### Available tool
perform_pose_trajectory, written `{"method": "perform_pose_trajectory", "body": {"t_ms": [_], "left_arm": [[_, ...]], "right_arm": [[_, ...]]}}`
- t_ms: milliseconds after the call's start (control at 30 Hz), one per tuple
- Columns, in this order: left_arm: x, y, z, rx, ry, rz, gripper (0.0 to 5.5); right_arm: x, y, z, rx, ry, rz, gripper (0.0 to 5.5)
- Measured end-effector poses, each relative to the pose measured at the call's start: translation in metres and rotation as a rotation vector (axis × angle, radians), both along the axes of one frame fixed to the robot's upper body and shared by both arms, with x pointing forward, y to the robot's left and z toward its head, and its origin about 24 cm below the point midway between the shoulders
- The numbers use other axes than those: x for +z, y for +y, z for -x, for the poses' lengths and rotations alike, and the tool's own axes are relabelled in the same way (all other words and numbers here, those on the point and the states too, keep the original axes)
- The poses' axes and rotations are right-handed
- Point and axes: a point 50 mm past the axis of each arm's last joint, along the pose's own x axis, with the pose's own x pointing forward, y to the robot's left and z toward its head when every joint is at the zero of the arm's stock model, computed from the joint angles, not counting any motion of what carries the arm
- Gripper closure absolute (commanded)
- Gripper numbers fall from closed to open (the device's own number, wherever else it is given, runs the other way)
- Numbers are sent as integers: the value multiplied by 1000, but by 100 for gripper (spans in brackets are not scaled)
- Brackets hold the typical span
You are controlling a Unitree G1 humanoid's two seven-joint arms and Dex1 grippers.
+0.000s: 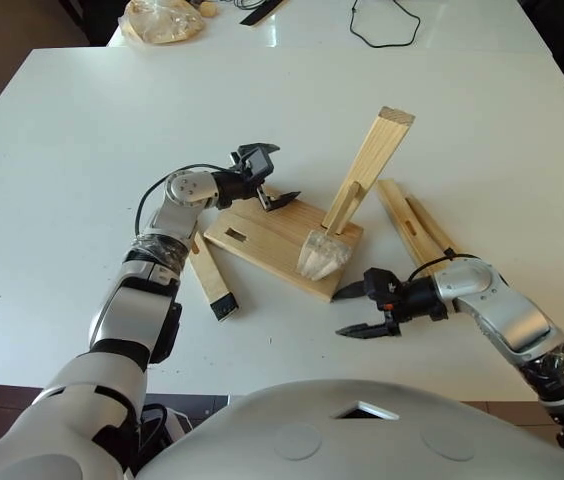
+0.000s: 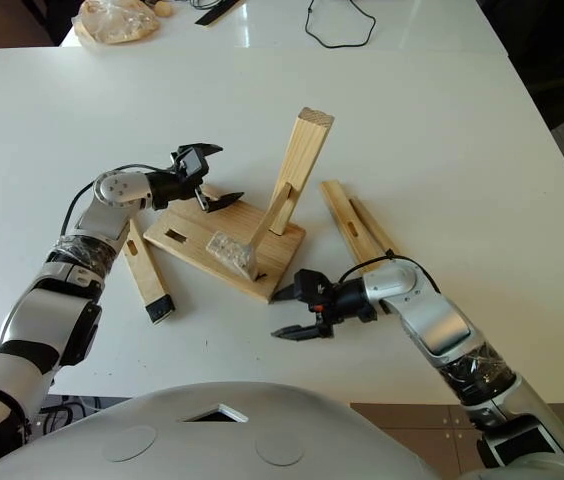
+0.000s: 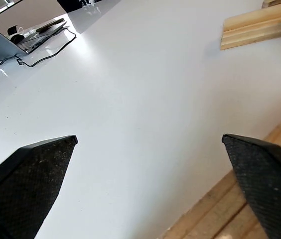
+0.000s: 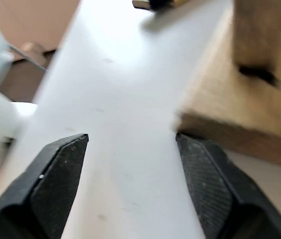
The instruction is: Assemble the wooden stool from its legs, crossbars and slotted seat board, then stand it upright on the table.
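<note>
Left gripper (image 1: 274,175): jaws apart, empty; seat board (image 1: 262,240) just beside it. Right gripper (image 1: 340,313): jaws apart, empty; same board just ahead of it.

L gripper (image 3: 149,141) spread wide, black textured fingertips (image 3: 31,184) well apart, white table (image 3: 130,79) showing btwn them. One fingertip just beside the seat board (image 3: 230,214) edge. Farther out from gripper: two wood pieces (image 3: 255,27) side by side flat on table. Far beyond gripper: black cable (image 3: 46,50) + laptop (image 3: 38,37).
</note>
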Motion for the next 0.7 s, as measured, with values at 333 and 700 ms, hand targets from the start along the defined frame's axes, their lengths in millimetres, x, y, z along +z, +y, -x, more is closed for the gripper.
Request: {"method": "perform_pose_trajectory", "body": {"t_ms": [333,700], "left_arm": [[-1,2,3,15,42,24,10],[-1,6,-3,64,83,46,10]], "right_arm": [[4,-12,-41,-225,-182,50,224],[57,-18,-4,87,-151,-85,224]]}}
